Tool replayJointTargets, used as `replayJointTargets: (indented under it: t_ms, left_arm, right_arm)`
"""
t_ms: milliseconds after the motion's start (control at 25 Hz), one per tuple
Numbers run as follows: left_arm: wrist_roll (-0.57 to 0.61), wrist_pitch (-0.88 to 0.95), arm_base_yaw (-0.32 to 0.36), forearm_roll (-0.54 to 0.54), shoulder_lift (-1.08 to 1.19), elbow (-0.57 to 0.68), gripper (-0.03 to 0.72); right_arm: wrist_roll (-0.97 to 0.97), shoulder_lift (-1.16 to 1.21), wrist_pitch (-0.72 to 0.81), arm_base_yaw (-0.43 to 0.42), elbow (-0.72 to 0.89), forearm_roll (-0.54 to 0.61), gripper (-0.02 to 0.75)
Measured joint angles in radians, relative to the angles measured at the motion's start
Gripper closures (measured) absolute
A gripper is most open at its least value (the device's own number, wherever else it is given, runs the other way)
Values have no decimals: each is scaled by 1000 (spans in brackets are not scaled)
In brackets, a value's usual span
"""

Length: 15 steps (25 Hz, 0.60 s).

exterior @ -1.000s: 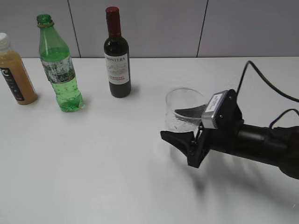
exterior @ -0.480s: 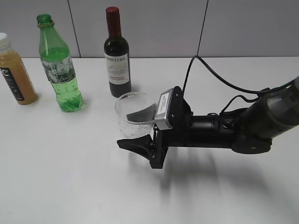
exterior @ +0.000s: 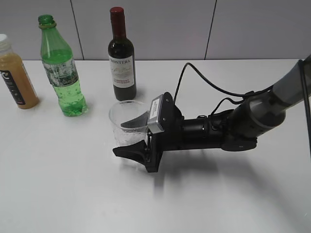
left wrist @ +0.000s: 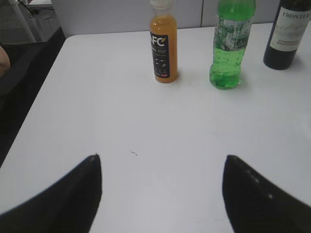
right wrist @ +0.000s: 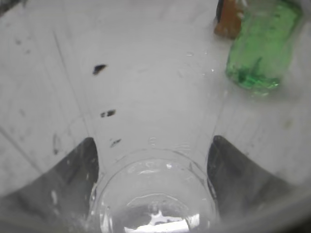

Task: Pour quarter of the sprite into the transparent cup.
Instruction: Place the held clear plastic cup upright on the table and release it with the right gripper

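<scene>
The sprite [exterior: 61, 73] is a green bottle with a green cap, upright at the back left; it also shows in the left wrist view [left wrist: 228, 48] and the right wrist view [right wrist: 262, 43]. The transparent cup [exterior: 125, 119] is upright between the fingers of my right gripper [exterior: 131, 137], a short way right of and in front of the sprite. In the right wrist view the cup [right wrist: 155, 194] fills the space between both fingers. I cannot tell whether it rests on the table. My left gripper [left wrist: 161, 162] is open and empty over bare table.
A dark wine bottle with a red cap [exterior: 121, 58] stands just behind the cup. A tan juice bottle [exterior: 14, 73] stands at the far left. The table's left edge [left wrist: 34, 97] shows in the left wrist view.
My right gripper has carried the cup from the right side of the table leftward to just in front of the wine bottle. The bottles have not moved.
</scene>
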Motion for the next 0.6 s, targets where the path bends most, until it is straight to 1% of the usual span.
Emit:
replayJointTargets:
  t_ms: [200,520,600]
  left_arm:
    - [0,0,0,0,0,0,99]
    - [0,0,0,0,0,0,99]
    - [0,0,0,0,0,0,99]
  right_arm:
    - [3,21,31,2,-10,-1,208]
    - [0,49,40,2,-11,-1,207]
    - [-3,50,43,2,-13,-1,184]
